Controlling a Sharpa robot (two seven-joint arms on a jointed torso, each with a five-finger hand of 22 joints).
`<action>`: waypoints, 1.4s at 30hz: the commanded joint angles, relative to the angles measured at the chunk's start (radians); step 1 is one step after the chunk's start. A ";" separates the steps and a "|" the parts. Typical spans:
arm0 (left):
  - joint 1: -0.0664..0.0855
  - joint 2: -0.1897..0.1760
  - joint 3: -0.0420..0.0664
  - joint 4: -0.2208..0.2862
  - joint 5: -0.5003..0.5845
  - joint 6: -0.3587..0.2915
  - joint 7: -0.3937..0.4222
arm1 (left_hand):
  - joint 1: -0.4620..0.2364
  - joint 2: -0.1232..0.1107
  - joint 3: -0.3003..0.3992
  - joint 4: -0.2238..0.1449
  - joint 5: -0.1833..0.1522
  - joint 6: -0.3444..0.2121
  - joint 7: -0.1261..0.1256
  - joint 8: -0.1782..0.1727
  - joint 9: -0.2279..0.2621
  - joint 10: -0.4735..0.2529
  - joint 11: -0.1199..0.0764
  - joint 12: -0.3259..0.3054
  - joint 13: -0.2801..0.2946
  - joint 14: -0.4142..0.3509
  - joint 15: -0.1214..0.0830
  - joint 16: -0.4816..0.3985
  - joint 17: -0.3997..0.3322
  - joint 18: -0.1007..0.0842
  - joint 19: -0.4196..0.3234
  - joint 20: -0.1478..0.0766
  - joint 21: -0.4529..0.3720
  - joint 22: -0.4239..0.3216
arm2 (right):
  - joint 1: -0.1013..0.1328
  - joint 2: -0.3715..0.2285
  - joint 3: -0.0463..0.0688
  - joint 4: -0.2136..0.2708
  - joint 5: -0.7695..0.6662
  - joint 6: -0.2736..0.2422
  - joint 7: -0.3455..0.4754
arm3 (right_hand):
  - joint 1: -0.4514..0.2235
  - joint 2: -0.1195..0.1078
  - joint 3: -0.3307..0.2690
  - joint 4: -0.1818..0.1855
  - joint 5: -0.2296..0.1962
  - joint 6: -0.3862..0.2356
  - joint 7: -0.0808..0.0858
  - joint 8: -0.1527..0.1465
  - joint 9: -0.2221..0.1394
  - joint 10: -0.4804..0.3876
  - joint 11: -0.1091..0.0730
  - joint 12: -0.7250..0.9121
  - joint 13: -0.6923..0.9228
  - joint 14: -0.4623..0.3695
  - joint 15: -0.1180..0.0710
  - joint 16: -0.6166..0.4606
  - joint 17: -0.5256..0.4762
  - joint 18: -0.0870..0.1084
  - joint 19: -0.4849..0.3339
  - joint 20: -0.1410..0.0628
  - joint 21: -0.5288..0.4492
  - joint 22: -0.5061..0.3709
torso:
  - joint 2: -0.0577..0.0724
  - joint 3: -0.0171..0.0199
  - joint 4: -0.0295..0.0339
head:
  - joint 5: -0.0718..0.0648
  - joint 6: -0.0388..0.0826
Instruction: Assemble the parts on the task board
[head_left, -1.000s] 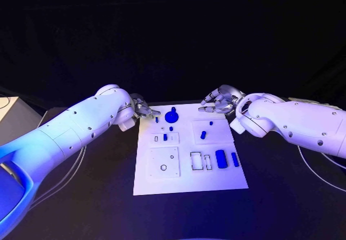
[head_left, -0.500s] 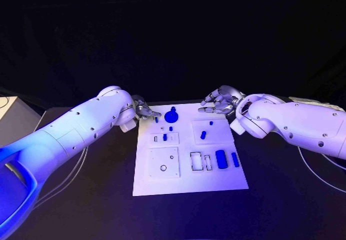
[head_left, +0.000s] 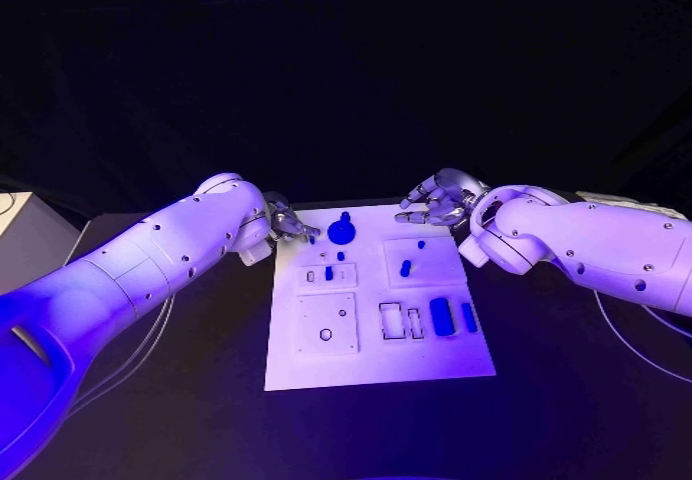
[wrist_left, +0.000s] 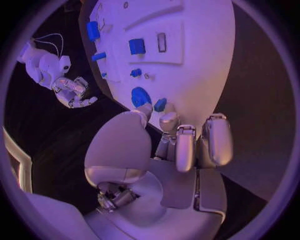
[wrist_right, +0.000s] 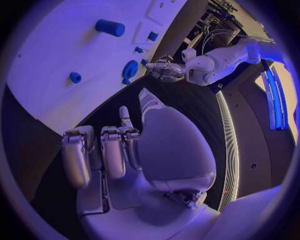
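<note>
Task board (head_left: 378, 365) is lying on the black counter (head_left: 173, 420), carrying blue parts (head_left: 441, 317). Left hand (head_left: 286, 222) is hovering at its far left corner, right hand (head_left: 437, 201) beyond its far right corner; both are holding nothing, fingers loosely curled and apart.

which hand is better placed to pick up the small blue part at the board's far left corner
Left, probably. The left hand hovers at that corner, fingertips beside the small blue part; the right hand hangs off the task board's opposite far corner.

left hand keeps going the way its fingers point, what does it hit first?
Likely the small blue part at the board's far corner, right off the left hand's fingers, with the round blue part beside it. Depth is unclear.
</note>
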 joint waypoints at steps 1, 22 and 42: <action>0.003 0.003 0.000 0.000 0.008 0.015 0.009 | 0.026 0.000 0.024 -0.003 -0.003 0.009 -0.002 0.006 -0.002 -0.006 -0.007 -0.001 -0.003 0.092 -0.002 0.000 0.235 0.009 -0.001 0.002 -0.003 0.001 | 0.000 0.001 0.001 0.001 -0.009 0.000 0.012 | -0.009 -0.001 0.003 0.005 0.004 -0.007 0.000 0.005 0.001 0.085 0.004 -0.003 0.247 0.085 0.002 -0.007 0.192 -0.007 0.105 0.001 0.004 0.262 | 0.000 0.0001 0.0005 | 0.000 -0.002; 0.004 0.001 -0.002 -0.004 0.063 -0.024 0.026 | 0.125 -0.031 0.236 -0.038 -0.003 -0.011 -0.004 0.035 -0.006 -0.037 -0.009 -0.034 -0.057 0.088 -0.005 -0.006 0.227 0.011 -0.011 -0.002 -0.012 -0.009 | 0.001 0.004 0.001 -0.006 -0.009 0.009 0.007 | -0.009 -0.001 0.003 0.005 0.004 -0.007 0.000 0.005 0.001 0.085 0.004 -0.003 0.247 0.085 0.002 -0.007 0.192 -0.007 0.105 0.001 0.004 0.262 | 0.001 0.0008 0.0009 | 0.003 -0.004; 0.002 -0.050 -0.003 0.085 0.151 -0.010 0.017 | -0.059 -0.088 0.650 -0.265 0.184 -0.057 -0.017 0.264 0.102 -0.005 -0.025 -0.009 -0.048 0.095 -0.020 0.006 0.241 0.007 0.003 -0.017 0.004 0.019 | 0.000 0.000 0.000 -0.014 -0.009 0.012 0.010 | -0.007 -0.003 0.012 0.004 0.072 -0.007 -0.001 0.011 0.002 0.086 0.003 -0.003 0.247 0.085 0.001 -0.008 0.191 -0.007 0.105 0.000 0.004 0.263 | -0.004 -0.0034 0.0059 | 0.009 0.002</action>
